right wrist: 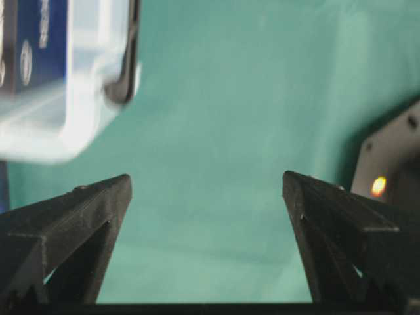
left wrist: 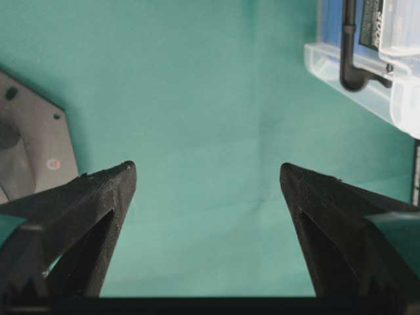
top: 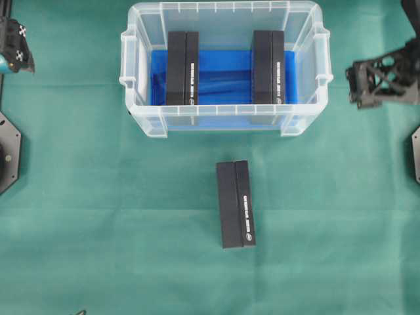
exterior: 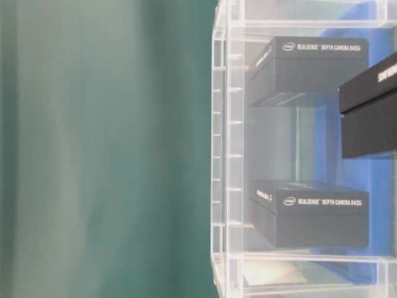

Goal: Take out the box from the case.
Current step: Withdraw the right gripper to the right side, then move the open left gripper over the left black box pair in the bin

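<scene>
Wrist views: left gripper and right gripper spread wide, empty, above cloth. Two boxes on edge inside case, one box outside. Probably stiff, light, smooth; best pinched across narrow top.

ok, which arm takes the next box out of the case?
Near toss-up. Both grippers, left and right, are open and empty, each beside the case. Left gripper suits the left box, right the right box.

Right hand partly cut off at overhead edge, case corner blurred in right wrist view
</scene>
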Motion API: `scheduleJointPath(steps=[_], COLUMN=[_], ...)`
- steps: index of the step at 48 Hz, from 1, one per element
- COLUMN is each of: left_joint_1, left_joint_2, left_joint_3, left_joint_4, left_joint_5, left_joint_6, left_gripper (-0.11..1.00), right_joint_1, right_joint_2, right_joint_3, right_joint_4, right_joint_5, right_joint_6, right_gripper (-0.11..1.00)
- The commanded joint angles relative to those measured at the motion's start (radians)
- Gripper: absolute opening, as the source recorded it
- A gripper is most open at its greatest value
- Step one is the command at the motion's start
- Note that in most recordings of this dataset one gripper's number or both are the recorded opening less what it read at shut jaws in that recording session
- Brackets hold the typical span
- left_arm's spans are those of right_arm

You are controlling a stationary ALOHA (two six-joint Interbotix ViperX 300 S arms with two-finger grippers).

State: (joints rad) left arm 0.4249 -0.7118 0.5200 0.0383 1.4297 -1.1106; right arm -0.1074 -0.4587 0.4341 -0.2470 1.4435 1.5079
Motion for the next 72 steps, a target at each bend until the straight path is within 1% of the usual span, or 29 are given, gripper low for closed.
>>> scheduleJointPath(steps=[1,3,10,14,18,45,55,63,72], left_joint_1=[-0.002,-0.002,-0.002,-0.002,-0.002,-0.002,-0.002,-0.002,-0.023], left_joint_2=[0.002,0.003,0.003,0.005,0.005,0.008,0.018,0.055,0.121], left_joint_3=[-0.011,-0.011,-0.011,-0.012,-0.012,-0.014,-0.02,-0.037,-0.077], left_joint_4=[0.002,0.003,0.005,0.006,0.005,0.006,0.006,0.005,0.005], left_joint_5=[-0.005,-0.005,-0.005,-0.006,-0.008,-0.008,-0.049,-0.061,-0.078], left_joint_6=[0.0,0.0,-0.002,-0.002,-0.002,-0.002,-0.002,-0.002,-0.003], left_gripper=[0.96,0.96,0.96,0.96,0.96,0.96,0.96,0.96,0.96], right_joint_1=[-0.061,-0.098,-0.189,-0.227,-0.242,-0.245,-0.245,-0.244,-0.245], right_joint_2=[-0.009,-0.009,-0.009,-0.009,-0.008,-0.006,-0.006,-0.006,-0.005], right_joint_3=[-0.005,-0.005,-0.008,-0.008,-0.009,-0.003,-0.003,-0.003,-0.003], right_joint_4=[-0.005,-0.003,0.003,0.008,0.012,0.017,0.017,0.018,0.017], right_joint_5=[-0.026,-0.035,-0.058,-0.064,-0.067,-0.067,-0.067,-0.069,-0.074], right_joint_6=[-0.048,-0.084,-0.175,-0.212,-0.232,-0.235,-0.236,-0.238,-0.238], right_gripper=[0.93,0.93,0.93,0.93,0.93,0.93,0.93,0.93,0.93])
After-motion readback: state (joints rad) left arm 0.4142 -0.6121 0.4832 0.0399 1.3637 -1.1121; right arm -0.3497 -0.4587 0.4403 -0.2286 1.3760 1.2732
